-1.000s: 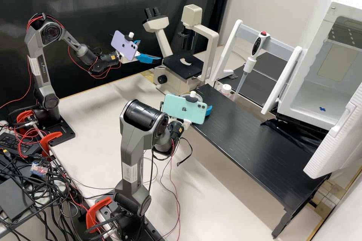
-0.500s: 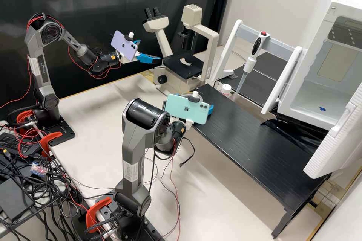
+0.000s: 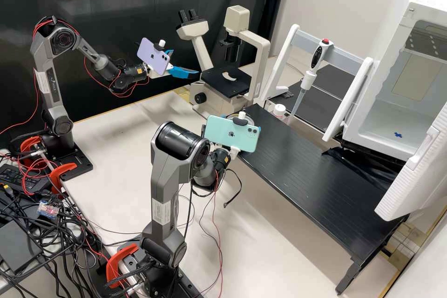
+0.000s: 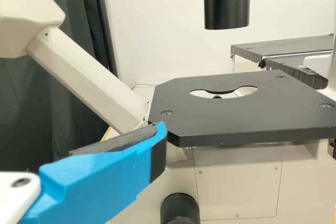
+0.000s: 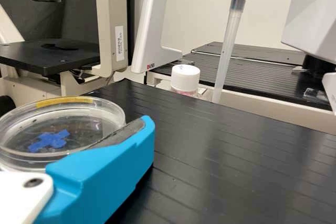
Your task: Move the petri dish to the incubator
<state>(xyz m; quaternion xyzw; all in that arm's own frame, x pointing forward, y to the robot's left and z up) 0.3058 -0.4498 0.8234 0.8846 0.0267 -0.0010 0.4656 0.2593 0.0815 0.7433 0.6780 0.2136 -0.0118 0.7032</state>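
Right pincer (image 3: 260, 130) has the petri dish (image 5: 84, 124), pretty much closed down on it, with the dark pad of a blue finger (image 5: 100, 174) right up against the dish's side. Dish is lying roughly flat in there, clear plastic with a blue cross (image 5: 49, 140) on it, by the microscope end of the black ribbed counter (image 3: 316, 172), can't really tell if its underside touches anything. Left pincer (image 3: 186, 62) is hanging out by the microscope (image 3: 226, 81), fingers well apart and nothing between them, and in its wrist view you get one finger (image 4: 89, 187) in front of the black stage (image 4: 210, 116). Each arm has a phone clipped near the wrist, purple (image 3: 153, 57) on the left one and mint green (image 3: 230, 133) on the right. The incubator (image 3: 391, 23) is standing open past the counter, well apart from the dish, and there's a blue cross-shaped mark (image 3: 398, 135) on its floor too. Between microscope and incubator there's a pipette (image 3: 318, 58) hanging on a white stand (image 3: 285, 49), tip down, with a white-capped bottle (image 5: 185, 78) near the tip
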